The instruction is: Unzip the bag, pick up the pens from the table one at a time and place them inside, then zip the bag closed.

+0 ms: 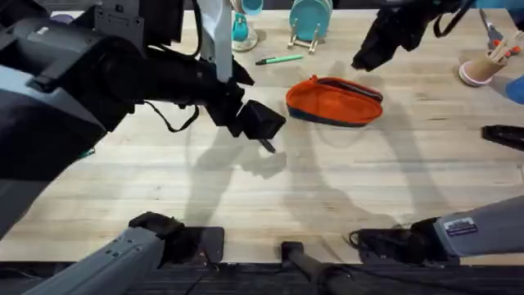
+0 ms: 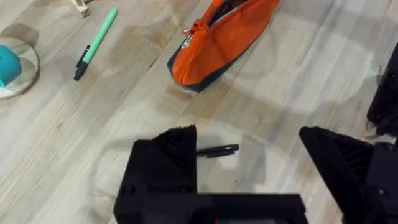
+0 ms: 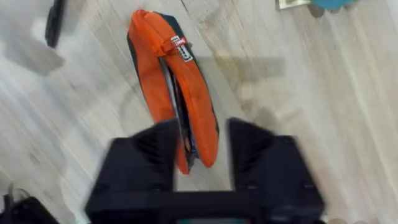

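The oblong orange fabric pouch with a dark zipper edge (image 1: 334, 101) lies on the pale plank wooden bench (image 1: 246, 197) toward its far edge, its zipper open along the top; nothing can be made out inside. It carries a small red tag (image 3: 179, 47) whose writing is unreadable. Two pens lie on the bench: a slim light green pen (image 1: 278, 59) beyond the pouch near the far edge, and a slim black pen (image 2: 217, 150) under the left gripper (image 2: 249, 168), whose fingers are spread apart and empty. The right gripper (image 3: 202, 155) hovers over the pouch's end, fingers apart.

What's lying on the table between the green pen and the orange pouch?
Nothing: in the left wrist view, only bare table separates the green pen from the orange pouch.
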